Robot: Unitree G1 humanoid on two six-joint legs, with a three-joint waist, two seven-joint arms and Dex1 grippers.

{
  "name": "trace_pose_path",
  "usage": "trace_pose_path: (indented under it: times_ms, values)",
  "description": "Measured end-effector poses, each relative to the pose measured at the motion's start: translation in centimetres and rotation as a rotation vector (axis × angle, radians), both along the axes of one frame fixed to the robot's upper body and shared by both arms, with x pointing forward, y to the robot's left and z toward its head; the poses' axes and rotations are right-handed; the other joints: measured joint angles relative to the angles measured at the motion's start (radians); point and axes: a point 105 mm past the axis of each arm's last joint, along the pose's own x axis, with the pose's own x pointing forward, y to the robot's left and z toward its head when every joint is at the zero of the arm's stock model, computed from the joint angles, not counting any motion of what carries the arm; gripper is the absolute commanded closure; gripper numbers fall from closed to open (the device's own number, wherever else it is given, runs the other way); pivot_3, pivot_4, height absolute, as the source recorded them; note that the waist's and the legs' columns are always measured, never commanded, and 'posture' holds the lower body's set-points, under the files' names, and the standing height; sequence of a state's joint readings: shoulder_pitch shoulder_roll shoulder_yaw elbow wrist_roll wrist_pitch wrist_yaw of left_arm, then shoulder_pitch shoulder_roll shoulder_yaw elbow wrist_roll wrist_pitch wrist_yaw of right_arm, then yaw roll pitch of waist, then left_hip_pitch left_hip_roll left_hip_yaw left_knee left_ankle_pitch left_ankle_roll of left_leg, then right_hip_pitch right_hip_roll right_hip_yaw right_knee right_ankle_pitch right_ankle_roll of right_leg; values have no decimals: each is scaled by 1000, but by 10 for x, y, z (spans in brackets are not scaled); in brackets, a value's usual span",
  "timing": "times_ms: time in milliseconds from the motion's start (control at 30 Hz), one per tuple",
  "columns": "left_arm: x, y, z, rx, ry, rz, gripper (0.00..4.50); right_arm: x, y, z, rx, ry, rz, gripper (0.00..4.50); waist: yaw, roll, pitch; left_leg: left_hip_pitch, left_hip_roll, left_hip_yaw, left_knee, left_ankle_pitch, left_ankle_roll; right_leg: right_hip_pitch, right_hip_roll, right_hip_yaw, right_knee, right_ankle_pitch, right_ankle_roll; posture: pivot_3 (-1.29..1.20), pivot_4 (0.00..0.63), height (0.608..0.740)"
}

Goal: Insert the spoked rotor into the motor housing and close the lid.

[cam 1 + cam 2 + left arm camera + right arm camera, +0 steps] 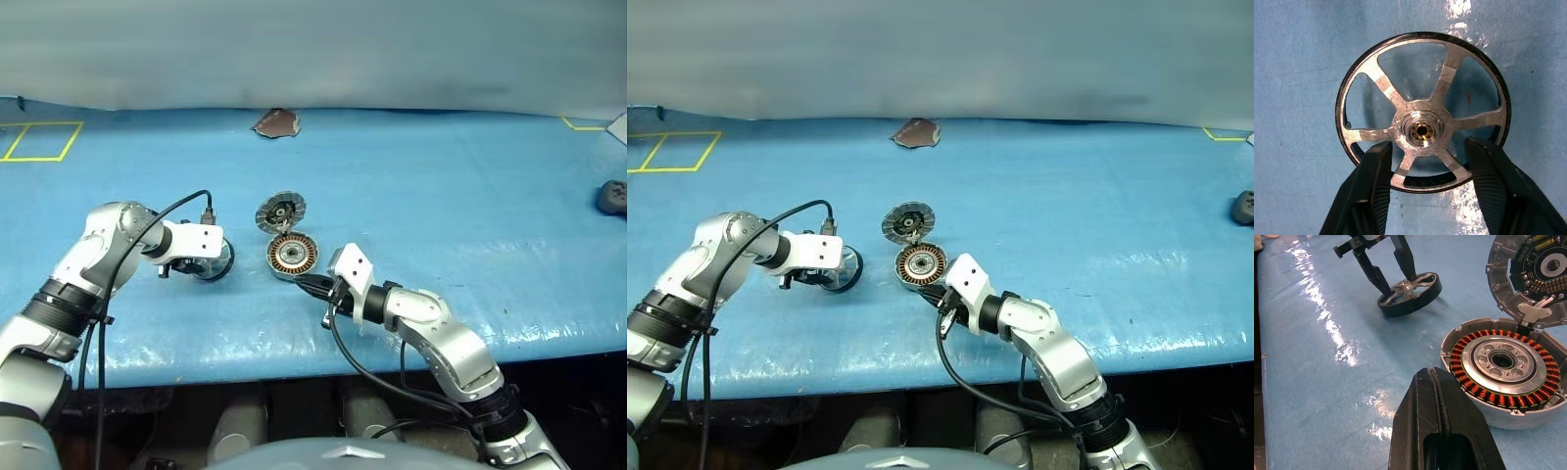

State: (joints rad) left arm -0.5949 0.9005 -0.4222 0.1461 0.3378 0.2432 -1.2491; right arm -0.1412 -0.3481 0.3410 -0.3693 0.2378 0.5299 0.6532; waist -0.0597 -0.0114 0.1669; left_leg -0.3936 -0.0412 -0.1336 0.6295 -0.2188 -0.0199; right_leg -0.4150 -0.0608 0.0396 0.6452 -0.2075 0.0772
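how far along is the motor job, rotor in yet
Not yet. Done: the lid is swung open, so the housing shows its copper windings. In hand: the left gripper is down over the rotor, which sits tilted on the blue table, fingers either side of its hub, not clearly gripping. The right gripper is shut beside the housing. Left: lift the rotor, seat it, close the lid.

Evenly lit from overhead, fairly bright. White glare patches on the glossy blue tabletop beside the spoked rotor, more sparkle around its rim. Soft short shadows beneath rotor and motor housing. Closest to the lens, slightly blurred.
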Motion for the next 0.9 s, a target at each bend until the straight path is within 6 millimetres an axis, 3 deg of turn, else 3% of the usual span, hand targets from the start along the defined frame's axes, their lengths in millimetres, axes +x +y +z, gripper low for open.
trace_pose_path:
  times_ms: [567,900]
  values:
    - [-2,-5,2,-15,-18,-122,3275,1,-2,0,-2,-5,-10,4500,1,0,0,0,0,0,1,0,0,0,0,0,0,0,0,0,150,740]
    - [-13,-14,21,-176,28,-224,3275,7,-8,-1,15,-58,-32,4500,0,0,0,0,0,0,1,0,0,0,0,0,0,0,0,0,150,740]
